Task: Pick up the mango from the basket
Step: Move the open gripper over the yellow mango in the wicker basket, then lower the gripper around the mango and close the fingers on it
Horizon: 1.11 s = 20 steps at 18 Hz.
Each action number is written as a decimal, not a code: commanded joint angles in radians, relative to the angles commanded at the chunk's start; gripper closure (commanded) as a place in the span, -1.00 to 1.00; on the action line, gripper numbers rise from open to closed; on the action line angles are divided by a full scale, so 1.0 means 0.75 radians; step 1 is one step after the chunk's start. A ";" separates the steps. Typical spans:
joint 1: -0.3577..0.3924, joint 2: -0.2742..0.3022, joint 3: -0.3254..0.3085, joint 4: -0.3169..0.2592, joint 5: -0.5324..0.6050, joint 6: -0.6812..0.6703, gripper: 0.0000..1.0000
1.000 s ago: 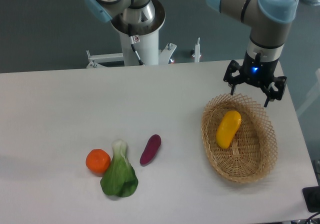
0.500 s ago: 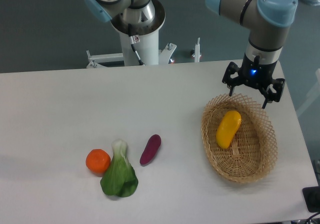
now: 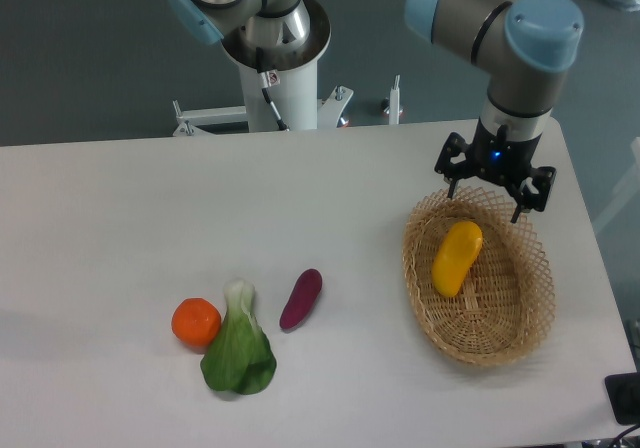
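The mango (image 3: 456, 257) is a glossy yellow-orange oblong fruit lying slightly tilted in the left half of the oval tan wicker basket (image 3: 515, 308) at the right of the table. My gripper (image 3: 486, 199) hangs over the basket's far rim, just above and behind the mango's upper end. Its two black fingers (image 3: 449, 178) are spread wide apart with nothing between them.
A slim purple vegetable (image 3: 300, 298), a green leafy bok choy (image 3: 238, 347) and a round orange fruit (image 3: 195, 322) lie on the white table at front left. The robot base column (image 3: 278, 58) stands behind the table. The table's right edge is close beside the basket.
My gripper has shifted a little to the left and slightly away from the table's right edge, staying open over the basket's far rim. The mango and basket have not moved.
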State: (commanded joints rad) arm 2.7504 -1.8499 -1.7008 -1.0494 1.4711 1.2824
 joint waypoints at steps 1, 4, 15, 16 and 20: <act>0.004 -0.006 -0.015 0.014 -0.002 0.000 -1.00; 0.008 -0.047 -0.017 0.033 -0.008 -0.002 -1.00; 0.031 -0.174 -0.047 0.243 0.000 0.004 -1.00; 0.029 -0.184 -0.068 0.290 0.002 0.004 -1.00; 0.020 -0.180 -0.148 0.342 0.000 -0.002 -1.00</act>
State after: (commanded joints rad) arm 2.7658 -1.9850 -1.8117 -0.7931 1.4711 1.2809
